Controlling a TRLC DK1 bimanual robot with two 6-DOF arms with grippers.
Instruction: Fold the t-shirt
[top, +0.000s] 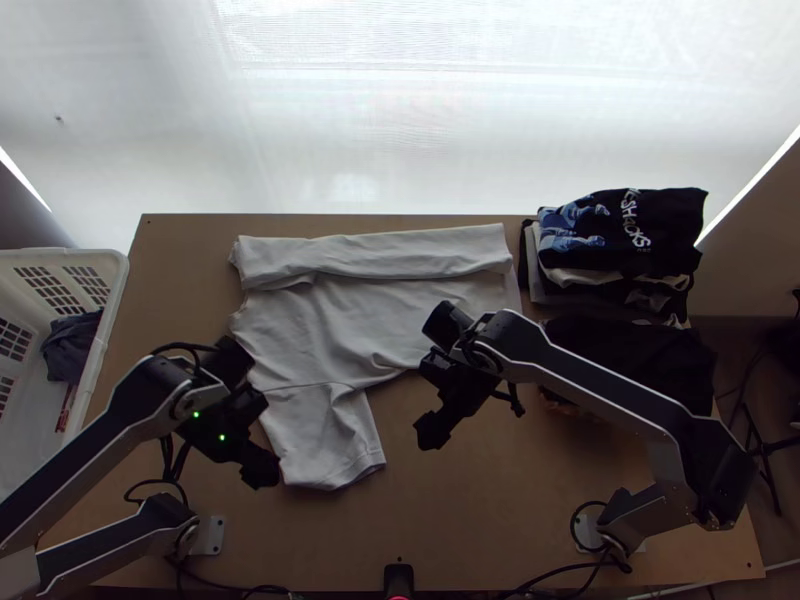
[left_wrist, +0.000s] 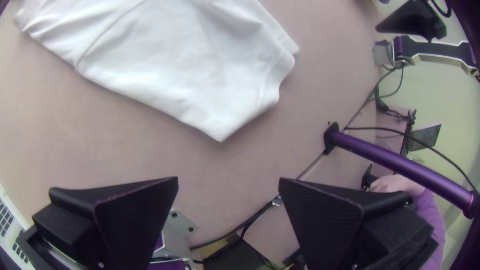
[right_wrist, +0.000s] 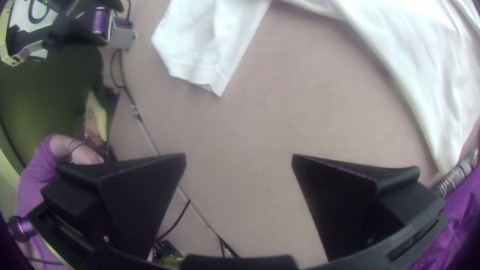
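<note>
t-shirt, pale, lying on the wooden counter, top view. far side folded over in a long strip; body flat with soft creases; one sleeve pointing toward the near edge. left gripper just beside that sleeve; right gripper by the shirt's near edge. folded clothes stacked at right, black cloth nearer. white basket at left, dark garment inside.

left wrist view: left gripper, jaws wide apart; sleeve farther out, cuff rumpled.

right wrist view: right gripper, jaws also spread wide; sleeve and part of the shirt's body beyond.
</note>
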